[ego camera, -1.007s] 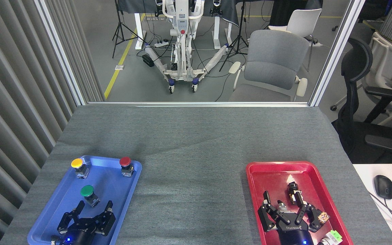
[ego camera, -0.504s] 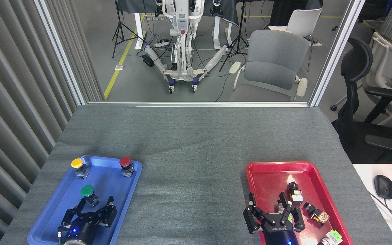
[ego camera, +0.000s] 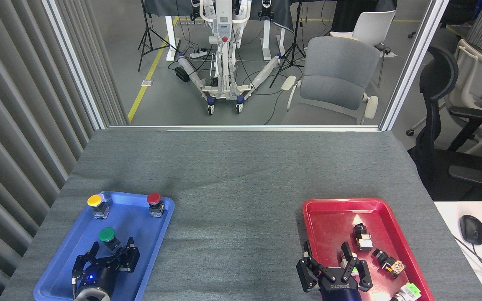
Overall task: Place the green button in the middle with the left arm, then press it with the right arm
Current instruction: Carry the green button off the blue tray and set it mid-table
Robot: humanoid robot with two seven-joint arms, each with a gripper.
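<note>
The green button (ego camera: 107,235) stands upright in the blue tray (ego camera: 149,246), nearer the front than the other two buttons. My left gripper (ego camera: 112,248) is low over the tray just in front of it, open, with a finger on each side of the button's silver base. My right gripper (ego camera: 325,254) hangs open over the left front corner of the red tray (ego camera: 329,215), holding nothing. The middle (ego camera: 237,217), bare grey cloth between the two trays, has nothing on it.
A yellow button (ego camera: 95,202) and a red button (ego camera: 154,199) stand at the back of the blue tray. Several small switch parts (ego camera: 364,240) lie in the red tray. A computer mouse (ego camera: 472,229) lies on a white desk at the right.
My left gripper has crept forward until its fingers flank the green button's base. My right gripper has pulled back and leftward, from the red tray's centre to its left front corner.
</note>
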